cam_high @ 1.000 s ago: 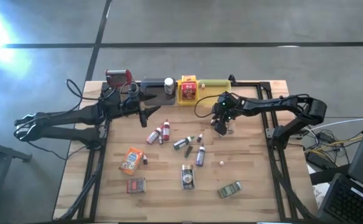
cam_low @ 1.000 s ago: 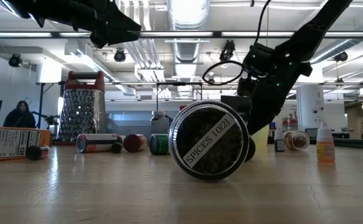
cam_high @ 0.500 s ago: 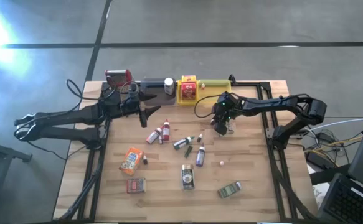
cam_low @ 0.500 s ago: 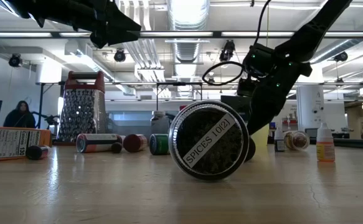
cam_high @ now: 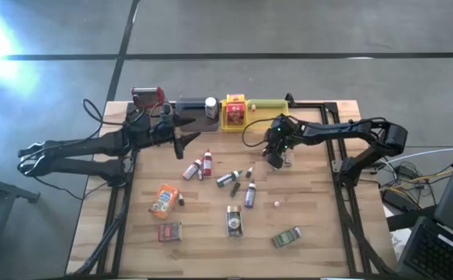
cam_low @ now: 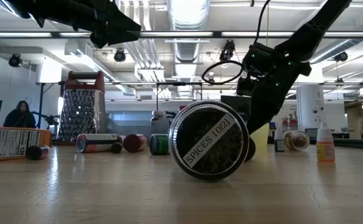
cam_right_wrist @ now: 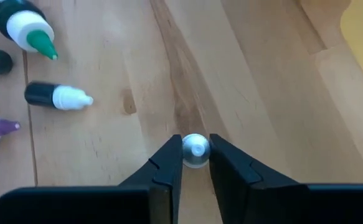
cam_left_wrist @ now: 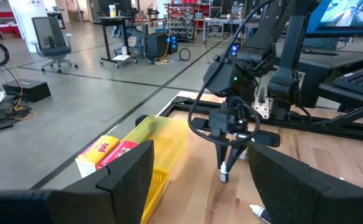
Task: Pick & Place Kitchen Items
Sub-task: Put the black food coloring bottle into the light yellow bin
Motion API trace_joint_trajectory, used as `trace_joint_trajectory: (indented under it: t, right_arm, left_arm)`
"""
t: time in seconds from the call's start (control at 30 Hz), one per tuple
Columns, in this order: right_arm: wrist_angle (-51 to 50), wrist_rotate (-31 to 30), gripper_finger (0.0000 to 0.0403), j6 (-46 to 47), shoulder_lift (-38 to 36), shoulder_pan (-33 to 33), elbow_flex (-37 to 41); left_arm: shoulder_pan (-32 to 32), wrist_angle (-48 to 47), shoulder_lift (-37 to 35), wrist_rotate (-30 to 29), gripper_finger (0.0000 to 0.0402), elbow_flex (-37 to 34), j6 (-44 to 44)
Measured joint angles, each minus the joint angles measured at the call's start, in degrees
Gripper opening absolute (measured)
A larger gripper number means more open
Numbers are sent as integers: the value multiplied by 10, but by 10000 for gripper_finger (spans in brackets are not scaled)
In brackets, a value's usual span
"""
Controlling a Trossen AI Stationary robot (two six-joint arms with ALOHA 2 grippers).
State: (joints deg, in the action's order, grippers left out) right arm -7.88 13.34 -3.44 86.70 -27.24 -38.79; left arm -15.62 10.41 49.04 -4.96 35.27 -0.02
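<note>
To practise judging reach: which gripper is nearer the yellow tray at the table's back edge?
Right. The right gripper is just in front of the yellow tray, to its right; the left gripper sits farther off, to its left.

A grey concrete floor [cam_high: 288, 31] crossed by dark lines surrounds the wooden surface [cam_high: 311, 218]. Beyond it, long ceiling lights [cam_low: 187, 12] and ducts run overhead. An office chair [cam_left_wrist: 49, 38], desks [cam_left_wrist: 122, 22] and red shelving [cam_left_wrist: 190, 11] stand in the open workshop.
</note>
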Motion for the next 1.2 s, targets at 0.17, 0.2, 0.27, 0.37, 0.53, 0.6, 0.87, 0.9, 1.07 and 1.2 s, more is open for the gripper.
trace_joint_trajectory:
  t: [0.17, 0.2, 0.27, 0.37, 0.53, 0.6, 0.87, 0.9, 1.07, 1.2]
  right_arm:
    - [-15, 0, 54, -13, 0, 0, -27]
    - [-22, 0, 54, -14, 0, 0, -35]
    - [-41, 1, 58, -14, 0, 0, -55]
    - [-100, 1, 63, -23, -1, 0, -92]
    - [-212, 2, 58, -58, -1, 0, -181]
    - [-249, 2, 55, -79, -1, -3, -220]
    - [-277, -14, 61, -124, 4, -75, -341]
    - [-277, -14, 62, -125, 8, -89, -350]
    - [-278, -14, 61, -115, 60, -152, -387]
    - [-264, -13, 57, -125, 122, -180, -399]
  left_arm:
    - [0, 0, 0, 0, 264, 0, 0]
    - [0, 0, 0, 0, 264, 0, 0]
    - [0, 0, 0, 0, 264, 0, 0]
    - [0, 0, 0, 0, 264, 0, 0]
    - [0, 0, 0, 0, 264, 0, 0]
    - [0, 0, 0, 0, 264, 0, 0]
    - [0, 0, 0, 0, 264, 0, 0]
    - [0, 0, 0, 0, 264, 0, 0]
    - [0, 0, 0, 0, 264, 0, 0]
    - [0, 0, 0, 0, 264, 0, 0]
